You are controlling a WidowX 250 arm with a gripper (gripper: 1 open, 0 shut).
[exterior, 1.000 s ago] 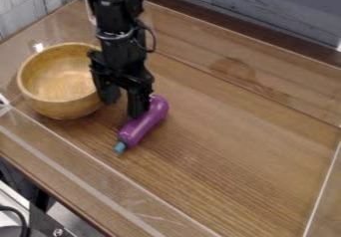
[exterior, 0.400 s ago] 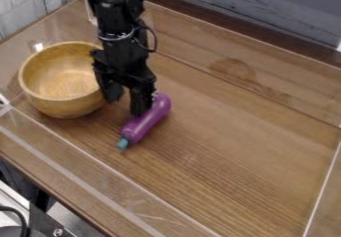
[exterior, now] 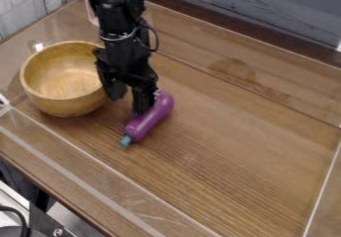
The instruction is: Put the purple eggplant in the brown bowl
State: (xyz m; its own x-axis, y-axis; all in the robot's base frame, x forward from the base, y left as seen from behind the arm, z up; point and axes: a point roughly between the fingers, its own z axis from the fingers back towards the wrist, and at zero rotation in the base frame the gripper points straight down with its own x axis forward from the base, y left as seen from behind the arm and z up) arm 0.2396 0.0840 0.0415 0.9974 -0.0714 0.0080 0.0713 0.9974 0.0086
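Wooden table (exterior: 253,131), tool (exterior: 128,94) open, empty.

Even diffuse light, soft shadows, faint glare on table (exterior: 253,131), low resolution.

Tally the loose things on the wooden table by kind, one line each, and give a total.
Eggplant: 1
Bowl: 1
Total: 2
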